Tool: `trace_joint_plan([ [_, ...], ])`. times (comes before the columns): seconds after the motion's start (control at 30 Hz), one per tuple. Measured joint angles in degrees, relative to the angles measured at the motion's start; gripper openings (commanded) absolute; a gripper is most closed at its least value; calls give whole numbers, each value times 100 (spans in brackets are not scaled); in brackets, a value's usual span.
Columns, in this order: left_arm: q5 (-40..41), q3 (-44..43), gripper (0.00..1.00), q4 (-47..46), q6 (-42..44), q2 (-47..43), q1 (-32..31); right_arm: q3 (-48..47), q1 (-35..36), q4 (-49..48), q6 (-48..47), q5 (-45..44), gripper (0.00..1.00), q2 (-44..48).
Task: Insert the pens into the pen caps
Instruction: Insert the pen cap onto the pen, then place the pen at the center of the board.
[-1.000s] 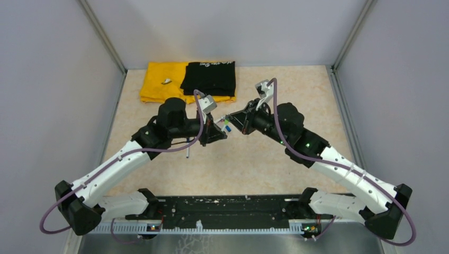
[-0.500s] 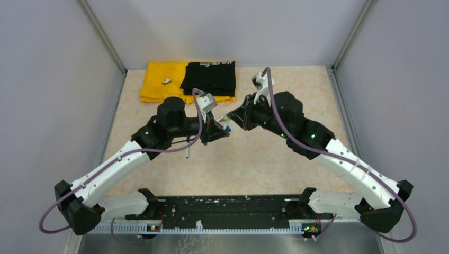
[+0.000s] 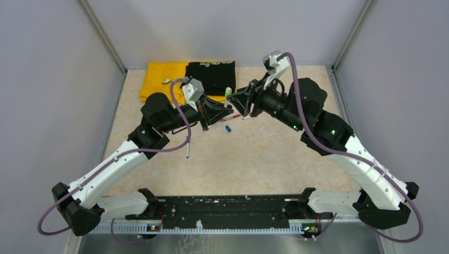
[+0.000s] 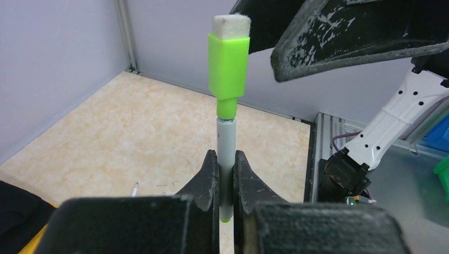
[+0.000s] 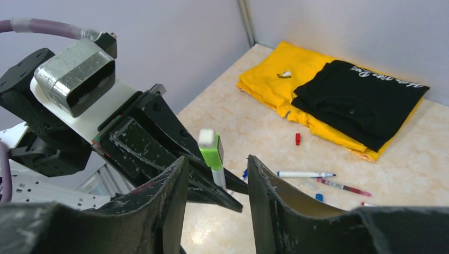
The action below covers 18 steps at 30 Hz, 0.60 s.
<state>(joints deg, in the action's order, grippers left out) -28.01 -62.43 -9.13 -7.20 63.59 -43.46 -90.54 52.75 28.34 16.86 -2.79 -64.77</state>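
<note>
One pen (image 4: 226, 135), likely light, stiff and slick, stands at the table's (image 3: 254, 159) 12 o'clock, clamped low on its barrel by the left gripper (image 4: 226, 161), green cap (image 4: 228, 63) on, right gripper (image 5: 216, 159) parted.

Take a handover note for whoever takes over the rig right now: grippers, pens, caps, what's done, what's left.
Left gripper: shut on the green pen, held upright, with the green cap on its top end.
Right gripper: open beside that cap, holding nothing.
On the table: blue-tipped pen, maroon pen, red cap, blue cap.
Done: green pen capped.
Left: set it down, then cap the loose pens.
</note>
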Motion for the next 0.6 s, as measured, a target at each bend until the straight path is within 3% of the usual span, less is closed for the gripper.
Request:
trace_joint_plan([
  [0.3,625,26,0,245,28,-66,0,1576,0,-448,-186,-909,45,1198],
  [0.6,3117,820,0,1753,-1010,101,0,2957,0,-278,229,-1497,45,1458],
])
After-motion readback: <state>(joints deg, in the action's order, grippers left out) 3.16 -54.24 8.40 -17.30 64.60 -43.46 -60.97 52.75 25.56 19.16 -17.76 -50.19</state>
